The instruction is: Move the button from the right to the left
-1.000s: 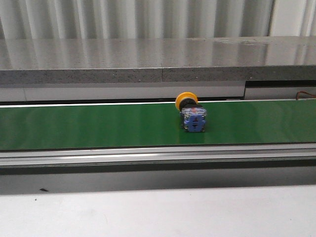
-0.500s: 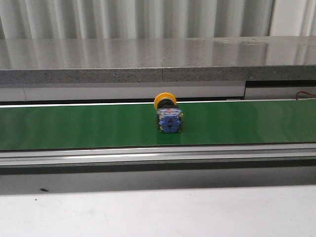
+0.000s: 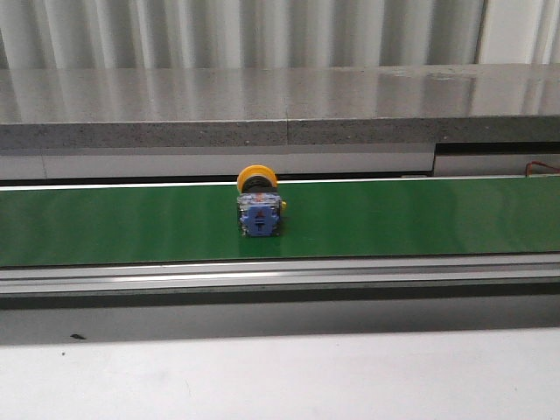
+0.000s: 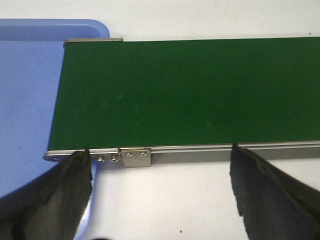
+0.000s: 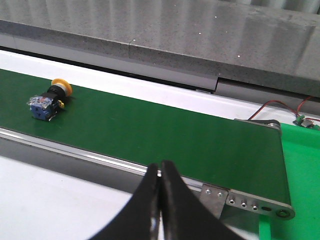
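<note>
The button [image 3: 259, 207] lies on its side on the green conveyor belt [image 3: 131, 223], yellow head toward the back, blue-grey block toward me. In the right wrist view the button [image 5: 48, 102] rests far off along the belt [image 5: 175, 140]. My right gripper [image 5: 160, 175] is shut with nothing in it, over the white table near the belt's right end. My left gripper [image 4: 160, 165] is open and empty, its dark fingers [image 4: 60, 195] spread before the belt's left end [image 4: 175, 95]. No button shows in the left wrist view. Neither gripper appears in the front view.
A blue tray [image 4: 25, 100] lies under and past the belt's left end. A green tray [image 5: 302, 165] sits at the belt's right end, with a small board and red wires [image 5: 300, 120] behind it. A grey stone ledge [image 3: 280, 105] runs behind the conveyor.
The button has travelled leftward along the belt, from right of centre to just left of centre. It keeps the same lie.
</note>
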